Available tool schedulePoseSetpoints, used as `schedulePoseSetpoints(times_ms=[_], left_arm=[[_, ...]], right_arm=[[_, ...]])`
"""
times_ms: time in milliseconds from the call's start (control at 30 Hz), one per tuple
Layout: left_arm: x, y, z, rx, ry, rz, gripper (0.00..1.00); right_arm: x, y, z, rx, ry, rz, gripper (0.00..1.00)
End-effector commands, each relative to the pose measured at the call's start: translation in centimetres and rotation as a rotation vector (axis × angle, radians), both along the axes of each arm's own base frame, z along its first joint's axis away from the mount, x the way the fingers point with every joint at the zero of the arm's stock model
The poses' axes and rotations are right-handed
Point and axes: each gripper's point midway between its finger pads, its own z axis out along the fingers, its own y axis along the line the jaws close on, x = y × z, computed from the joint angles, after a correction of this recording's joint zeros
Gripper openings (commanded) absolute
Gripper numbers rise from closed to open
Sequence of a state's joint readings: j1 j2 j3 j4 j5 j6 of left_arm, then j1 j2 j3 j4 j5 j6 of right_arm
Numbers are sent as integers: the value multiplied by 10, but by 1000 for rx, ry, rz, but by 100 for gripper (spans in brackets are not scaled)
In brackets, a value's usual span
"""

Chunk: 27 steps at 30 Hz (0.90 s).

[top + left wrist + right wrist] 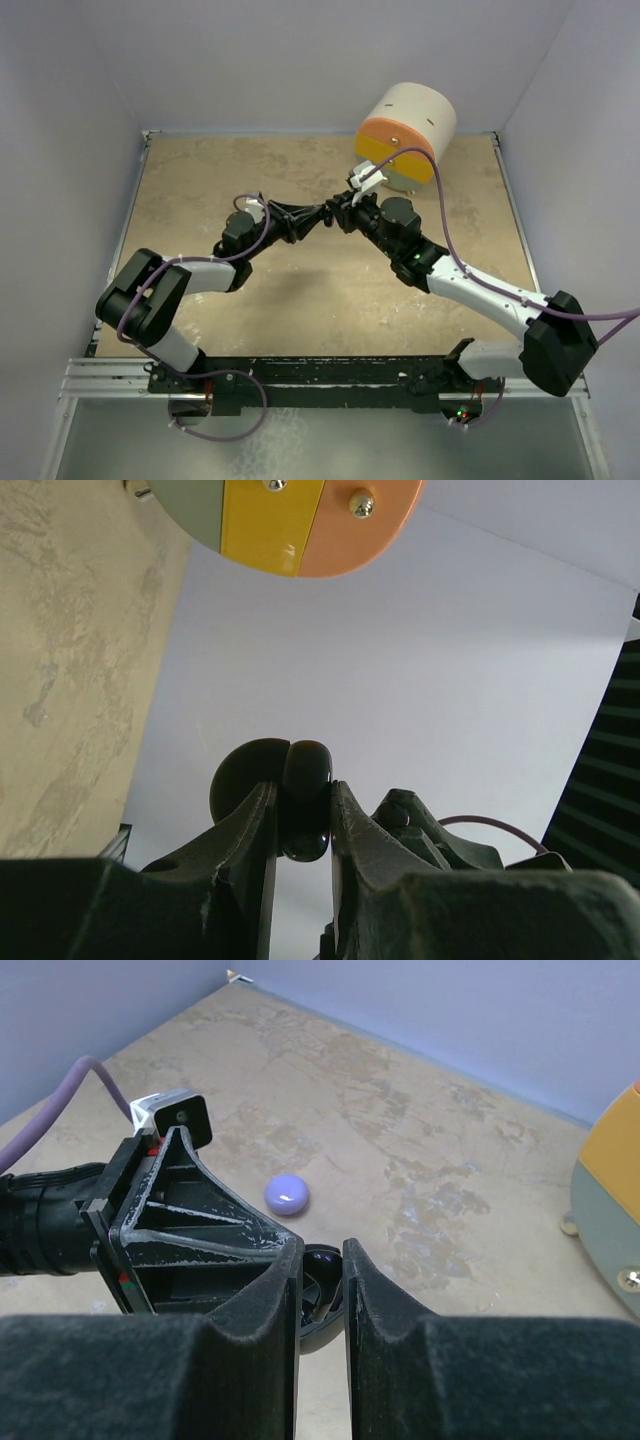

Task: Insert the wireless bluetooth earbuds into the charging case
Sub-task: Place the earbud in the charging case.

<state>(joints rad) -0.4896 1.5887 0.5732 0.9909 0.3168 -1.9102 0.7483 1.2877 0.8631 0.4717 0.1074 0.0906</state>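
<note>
The left gripper [302, 792] is clamped tight on a small, glossy black round charging case [308, 765], holding it above the mottled tan table [420, 1120] near the middle. The right gripper [322, 1260] meets it tip to tip, jaws drawn to a slim gap with the case showing just beyond them; whether they pinch anything I cannot tell. The wireless earbuds are too small to pick out in any view. A pale lavender round puck [287, 1194] lies on the table beyond, apart from both grippers; a beige cylinder with an orange end face [405, 125] sits at the far right.
</note>
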Motion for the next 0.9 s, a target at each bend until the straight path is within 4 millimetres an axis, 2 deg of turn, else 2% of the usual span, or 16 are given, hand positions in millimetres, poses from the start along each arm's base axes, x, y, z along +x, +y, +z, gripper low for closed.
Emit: schedulePoseSetpoints(times_ms=[0,600,867], left_arm=[[-3,-6,35,-63,-98,-29,0],[-13,-13,40,-70,-126,-78,0],[-13,-13,45,-76,-134,-85,0]], right_arm=[[-4,1,35,46,-121,25,0],[-4,9,10,-9,-95,64,0],[-7,5,-1,-24,-87,64,0]])
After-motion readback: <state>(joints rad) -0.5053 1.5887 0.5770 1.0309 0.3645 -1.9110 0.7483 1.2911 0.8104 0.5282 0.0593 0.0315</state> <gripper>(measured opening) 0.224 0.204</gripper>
